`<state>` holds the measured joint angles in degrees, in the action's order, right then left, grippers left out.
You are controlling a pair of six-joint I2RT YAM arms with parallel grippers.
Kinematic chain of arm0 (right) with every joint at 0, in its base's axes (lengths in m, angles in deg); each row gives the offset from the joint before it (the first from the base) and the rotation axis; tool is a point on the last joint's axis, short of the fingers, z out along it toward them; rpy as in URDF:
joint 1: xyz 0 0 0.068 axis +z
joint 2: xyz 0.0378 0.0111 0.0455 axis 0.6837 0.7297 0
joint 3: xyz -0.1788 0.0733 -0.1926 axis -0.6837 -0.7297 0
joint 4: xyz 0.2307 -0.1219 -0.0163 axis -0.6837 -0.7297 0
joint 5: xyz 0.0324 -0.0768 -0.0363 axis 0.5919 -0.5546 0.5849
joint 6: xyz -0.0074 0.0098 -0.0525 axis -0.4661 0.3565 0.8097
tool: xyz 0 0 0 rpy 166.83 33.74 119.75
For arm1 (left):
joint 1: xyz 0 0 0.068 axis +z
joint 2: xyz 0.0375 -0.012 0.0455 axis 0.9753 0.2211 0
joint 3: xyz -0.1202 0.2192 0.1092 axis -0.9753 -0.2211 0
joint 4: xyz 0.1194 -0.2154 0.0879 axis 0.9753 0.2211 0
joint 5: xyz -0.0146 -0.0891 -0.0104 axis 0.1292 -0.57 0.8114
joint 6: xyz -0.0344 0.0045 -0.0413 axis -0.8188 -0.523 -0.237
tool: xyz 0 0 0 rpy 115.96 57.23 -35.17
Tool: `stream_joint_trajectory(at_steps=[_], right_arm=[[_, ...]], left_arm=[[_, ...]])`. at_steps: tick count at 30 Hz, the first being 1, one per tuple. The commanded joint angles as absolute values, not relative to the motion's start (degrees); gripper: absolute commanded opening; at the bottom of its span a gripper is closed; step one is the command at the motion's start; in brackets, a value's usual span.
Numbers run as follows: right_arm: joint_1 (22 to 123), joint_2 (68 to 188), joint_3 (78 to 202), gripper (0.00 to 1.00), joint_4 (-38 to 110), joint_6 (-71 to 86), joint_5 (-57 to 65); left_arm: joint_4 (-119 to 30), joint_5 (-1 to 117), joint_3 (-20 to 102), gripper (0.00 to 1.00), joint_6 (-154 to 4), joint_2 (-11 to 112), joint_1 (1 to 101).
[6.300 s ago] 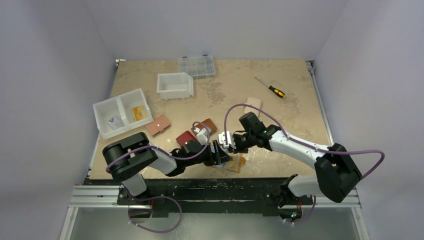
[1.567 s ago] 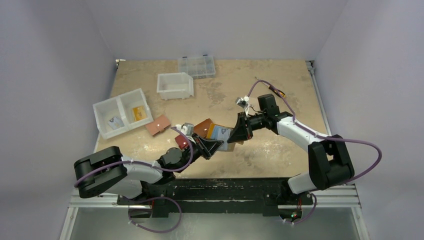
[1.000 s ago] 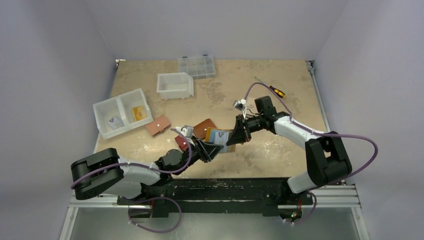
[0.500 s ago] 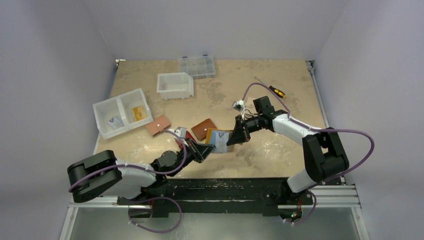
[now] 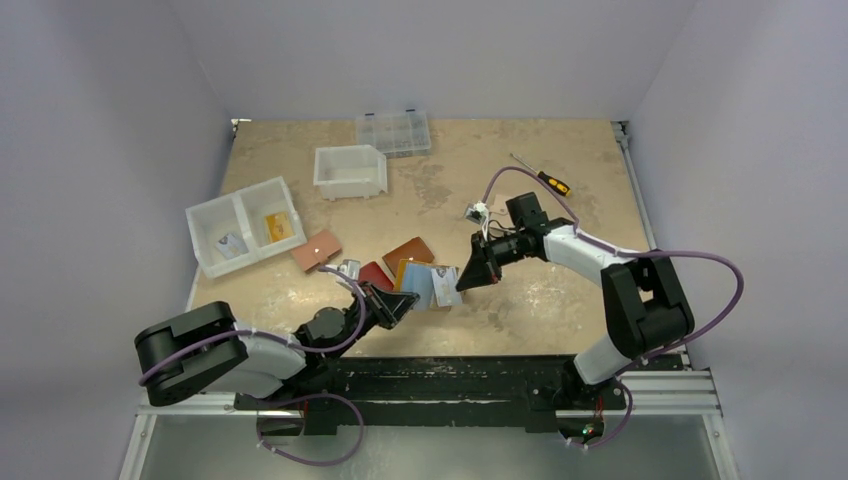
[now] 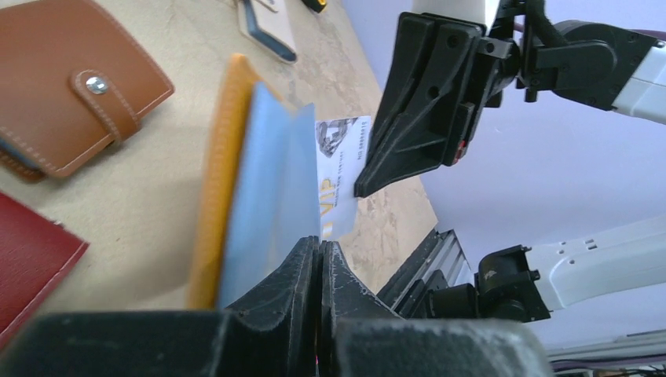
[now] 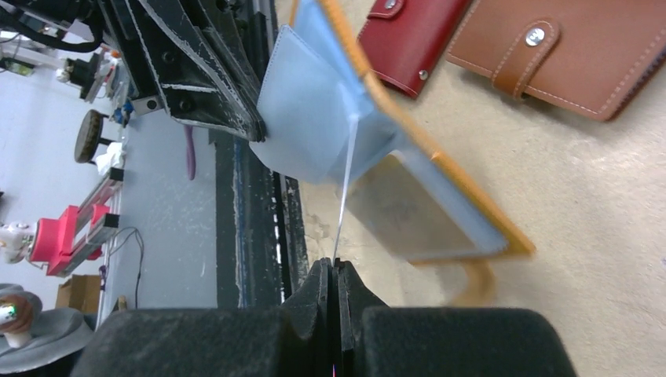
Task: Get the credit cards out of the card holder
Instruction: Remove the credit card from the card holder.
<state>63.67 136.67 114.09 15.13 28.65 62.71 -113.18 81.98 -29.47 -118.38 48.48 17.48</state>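
Left tool (image 6: 318, 245) is clamped shut on the light blue inner leaf of the mustard-yellow leather folding card holder (image 6: 251, 188), held up on edge over the near middle of the tan desk (image 5: 560, 290). Right tool (image 7: 336, 267) is pinched shut on 1 thin whitish plastic card (image 6: 342, 169) whose other end reaches that leaf. 1 brown leather snap wallet (image 5: 409, 255) and 1 dark red wallet (image 5: 375, 274) crowd the holder's far-left side, bare desk lies right of the right tool, and 1 pinkish wallet (image 5: 316, 250), 1 divided white plastic bin (image 5: 215, 208), 1 single white bin (image 5: 350, 185), 1 clear compartment box (image 5: 393, 132) and 1 yellow-handled screwdriver (image 5: 548, 181) sit well apart.
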Motion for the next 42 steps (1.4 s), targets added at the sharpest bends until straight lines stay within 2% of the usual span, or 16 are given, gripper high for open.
stream_joint_trajectory(at_steps=[1, 12, 22, 34, 42], right_arm=[[62.9, 137.1, 116.8, 0.00, 13.8, 31.3, 60.6], [62.3, 136.1, 117.1, 0.00, 12.7, 32.8, 60.8], [62.2, 134.7, 117.6, 0.00, 11.8, 33.8, 62.1], [59.3, 129.4, 117.7, 0.00, 10.8, 35.0, 64.3], [57.1, 127.2, 116.8, 0.00, 12.6, 33.2, 63.2]], left_arm=[[-115.5, 84.5, -31.0, 0.00, -121.9, 48.9, 18.1], [-107.4, 85.2, -33.7, 0.00, -129.1, 51.4, 18.8], [-86.5, 81.6, -28.4, 0.00, -129.6, 45.2, 18.8], [-93.6, 63.2, -10.1, 0.00, -120.1, 64.7, 18.8], [-91.5, 62.9, -6.6, 0.00, -117.7, 68.3, 18.9]])
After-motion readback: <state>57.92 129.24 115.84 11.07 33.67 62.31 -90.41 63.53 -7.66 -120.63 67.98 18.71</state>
